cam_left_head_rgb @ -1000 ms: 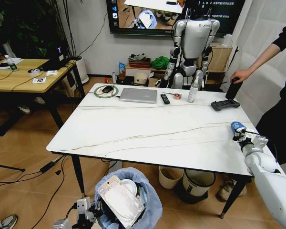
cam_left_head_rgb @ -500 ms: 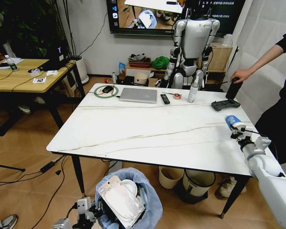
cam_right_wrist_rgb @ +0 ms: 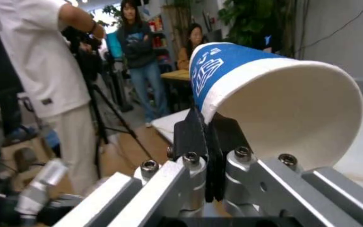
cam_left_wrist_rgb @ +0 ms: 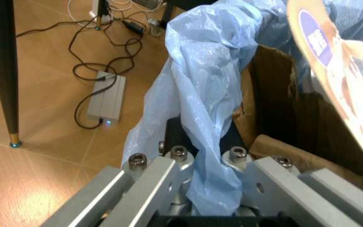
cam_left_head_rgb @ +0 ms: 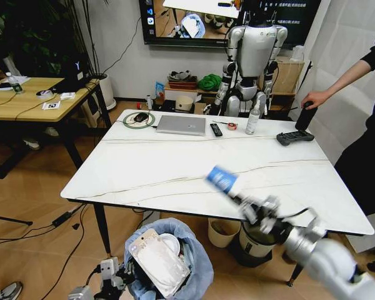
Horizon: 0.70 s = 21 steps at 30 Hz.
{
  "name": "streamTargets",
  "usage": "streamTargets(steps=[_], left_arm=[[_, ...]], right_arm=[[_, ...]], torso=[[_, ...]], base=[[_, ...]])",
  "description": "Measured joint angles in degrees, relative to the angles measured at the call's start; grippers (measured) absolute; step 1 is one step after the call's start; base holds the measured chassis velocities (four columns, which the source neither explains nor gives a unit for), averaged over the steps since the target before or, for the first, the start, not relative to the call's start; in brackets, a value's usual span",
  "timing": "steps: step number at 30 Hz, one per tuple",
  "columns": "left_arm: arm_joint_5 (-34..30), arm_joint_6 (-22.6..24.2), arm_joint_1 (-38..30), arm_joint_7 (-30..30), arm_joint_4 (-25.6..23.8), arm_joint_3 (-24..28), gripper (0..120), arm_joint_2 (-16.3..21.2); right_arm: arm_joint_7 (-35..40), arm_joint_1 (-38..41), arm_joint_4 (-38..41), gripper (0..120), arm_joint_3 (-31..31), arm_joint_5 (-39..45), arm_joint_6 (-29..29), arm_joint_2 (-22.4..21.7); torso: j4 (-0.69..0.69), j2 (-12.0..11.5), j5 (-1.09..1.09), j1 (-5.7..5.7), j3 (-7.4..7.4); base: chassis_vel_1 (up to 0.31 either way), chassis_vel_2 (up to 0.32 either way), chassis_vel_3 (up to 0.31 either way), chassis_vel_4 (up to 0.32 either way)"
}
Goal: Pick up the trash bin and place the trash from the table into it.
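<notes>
Nearest, low at the robot's left: left tool (cam_left_wrist_rgb: 197,189) clenched on the bag lip of the bin (cam_left_head_rgb: 197,265), light-blue plastic pinched between its fingers (cam_left_wrist_rgb: 150,184). Bin held below the near edge of the tabletop (cam_left_head_rgb: 175,169), mouth upward, already stuffed with a clear package (cam_left_head_rgb: 157,262), brown cardboard (cam_left_wrist_rgb: 276,118) and a white disc (cam_left_head_rgb: 170,245). Further out and to the right: right tool (cam_left_head_rgb: 240,203) grasping the cup (cam_left_head_rgb: 222,180) by its rim, one finger inside the mouth and one outside, seen plainly in the right wrist view, cup (cam_right_wrist_rgb: 263,99) pinched in the right tool (cam_right_wrist_rgb: 210,156). Cup carried tilted over the front of the tabletop, long axis slanting up and toward the robot's left, blue base leading. The relation that matters: bin lies down and to the left of the cup, on the near side of the tabletop edge, so by judgement the right arm has to cross that edge and drop before letting go, mouth of the bin partly blocked by the package. Left arm nearer the bin but occupied with holding it; right arm the only one free to deliver. Beyond, at the far edge: laptop (cam_left_head_rgb: 181,124), remote (cam_left_head_rgb: 216,129), controller (cam_left_head_rgb: 295,137).
</notes>
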Motion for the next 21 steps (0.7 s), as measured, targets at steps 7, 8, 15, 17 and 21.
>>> streamTargets(steps=[7, 8, 15, 17, 21], left_arm=[[0.0, 0.1, -0.3, 0.0, -0.1, 0.0, 0, -0.5], [0.0, 0.1, -0.4, 0.0, -0.1, 0.0, 0, -0.6], [-0.1, 0.2, -0.9, -0.1, -0.2, 0.0, 0, -1.4], [-0.1, 0.2, -0.9, -0.1, -0.4, 0.0, 0, -1.5], [-0.2, 0.1, -1.1, -0.1, -0.7, 0.0, 0, -1.9]], right_arm=[[7.8, 0.9, 4.2, 0, -12.4, 1.2, -0.7, 0.8], [8.4, 1.3, 4.0, 0, -13.9, 1.5, -0.7, 1.1], [9.9, 2.0, 1.5, 0, -17.9, 1.4, -0.9, 2.2], [9.9, 2.1, 1.1, 0, -18.2, 1.1, -0.9, 2.4], [10.1, 2.1, -0.3, 0, -19.2, -0.6, -0.7, 3.3]], torso=[[0.00, 0.0, -0.01, 0.00, 0.00], [0.00, 0.0, 0.01, 0.00, 0.00], [0.00, 0.0, 0.00, 0.00, 0.01], [0.00, 0.0, 0.01, 0.01, 0.01], [0.00, 0.0, 0.00, 0.01, 0.01]], base=[[0.000, 0.000, 0.000, 0.000], [0.000, 0.000, 0.000, 0.000], [0.000, 0.000, 0.000, 0.000], [0.000, 0.000, 0.000, 0.000], [0.000, 0.000, 0.000, 0.000]])
